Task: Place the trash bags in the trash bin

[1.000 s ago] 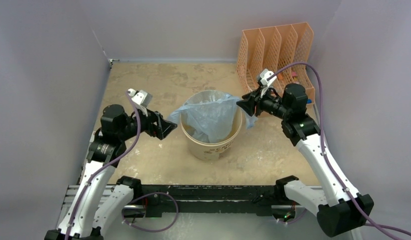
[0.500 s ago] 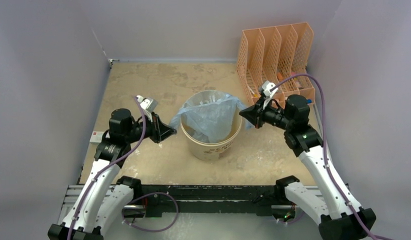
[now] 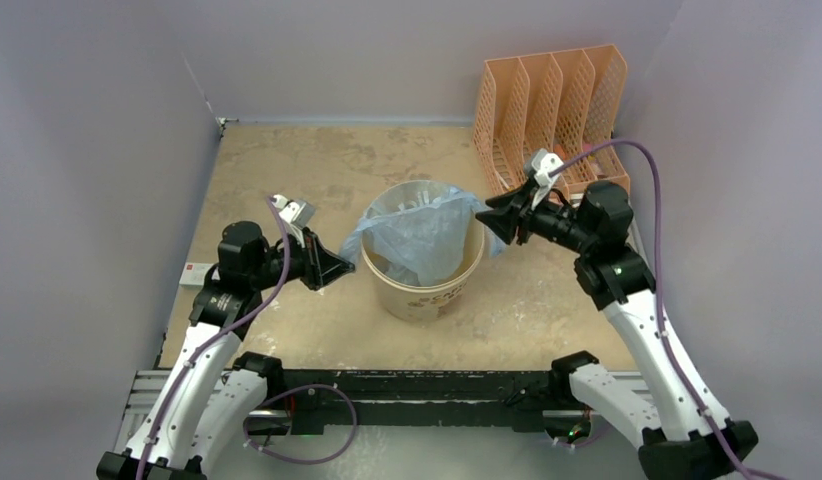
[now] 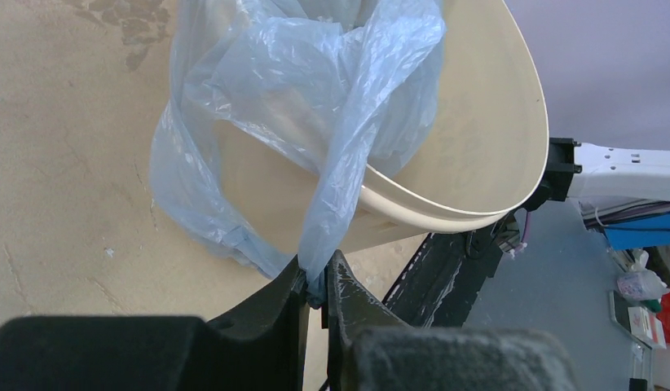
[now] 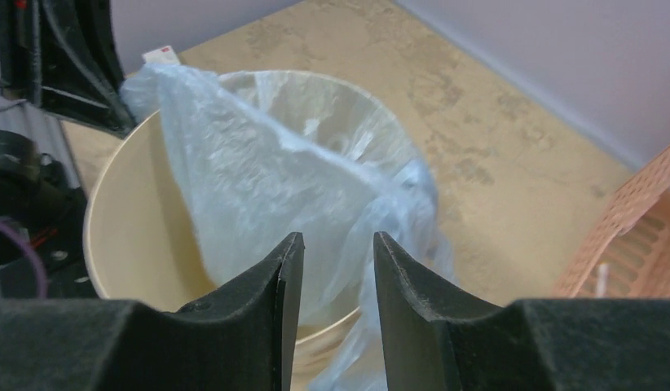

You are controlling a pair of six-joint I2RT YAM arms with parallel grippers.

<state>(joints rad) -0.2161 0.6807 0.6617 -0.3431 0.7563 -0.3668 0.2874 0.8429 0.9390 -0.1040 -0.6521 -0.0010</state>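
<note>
- While the tan table (image 3: 287, 180) bears it, the cream trash bin (image 3: 427, 295) stands upright mid-table between the arms.
- The pale-blue trash bag (image 3: 422, 235) sits partly inside the bin, draped over its rim left and right.
- The left gripper (image 4: 317, 277) is pinched onto the bag's left edge, outside the rim.
- The right gripper (image 5: 336, 244) hangs at the bag's right corner, jaws narrowly parted, not clamping it.

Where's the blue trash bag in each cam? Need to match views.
Top external: trash bag at centre, draped in the trash bin.
Left wrist: upper centre, trailing over the rim to bottom centre.
Right wrist: centre, in the bin's mouth.
Shared landmark: the bin's cream wall.
</note>
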